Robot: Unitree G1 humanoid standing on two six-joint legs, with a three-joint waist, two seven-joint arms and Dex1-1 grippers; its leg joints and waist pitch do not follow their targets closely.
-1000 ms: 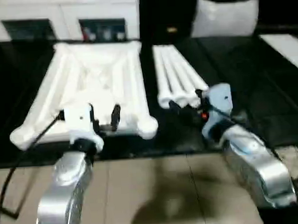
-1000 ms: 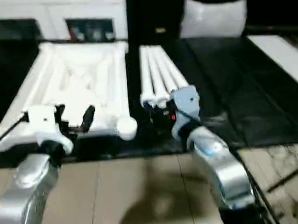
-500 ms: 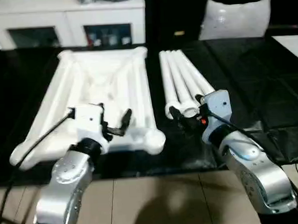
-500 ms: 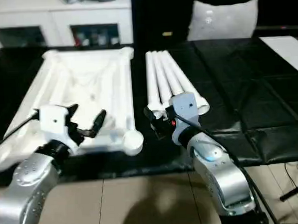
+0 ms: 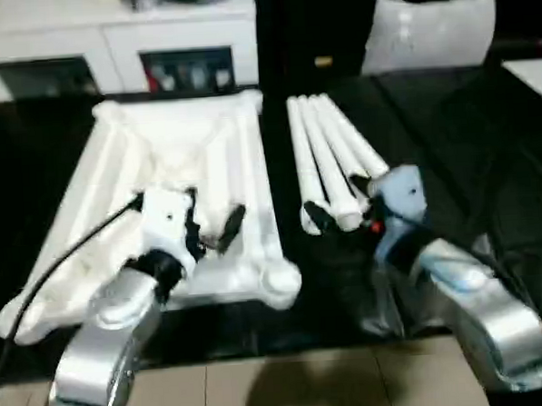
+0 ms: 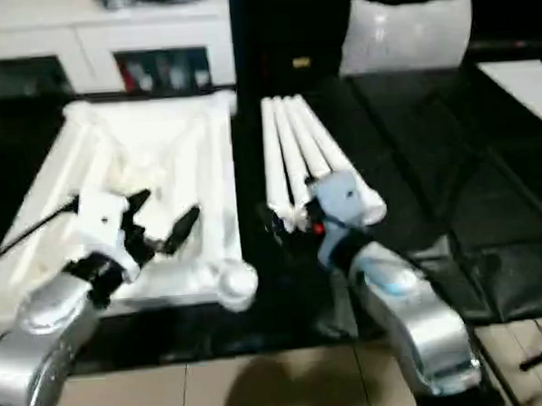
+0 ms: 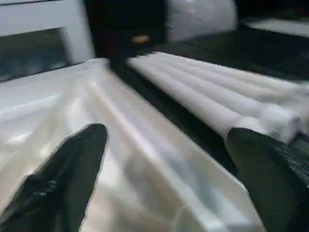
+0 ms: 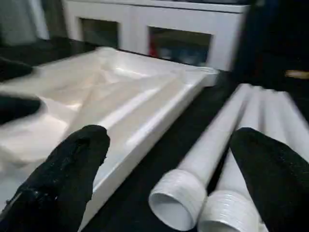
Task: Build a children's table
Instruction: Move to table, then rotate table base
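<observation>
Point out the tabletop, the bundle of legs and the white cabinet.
tabletop (image 5: 124, 165): left eye view, left ribbed rail.
legs (image 5: 323, 146): left eye view, middle of the bundle.
cabinet (image 5: 108, 43): left eye view, white front frame.

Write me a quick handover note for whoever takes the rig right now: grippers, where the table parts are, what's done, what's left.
Left gripper: open, empty, hovering over the near end of the tabletop.
Right gripper: open, empty, at the near ends of the legs.
Tabletop lies underside up on the black mat, to the robot's left. The legs lie side by side just to its right, threaded ends toward the robot.
Done: parts laid out, nothing attached; the near corner socket looks empty.
Left: pick up each leg, probably starting with the nearest one, and fit all of them into the corner sockets.
</observation>
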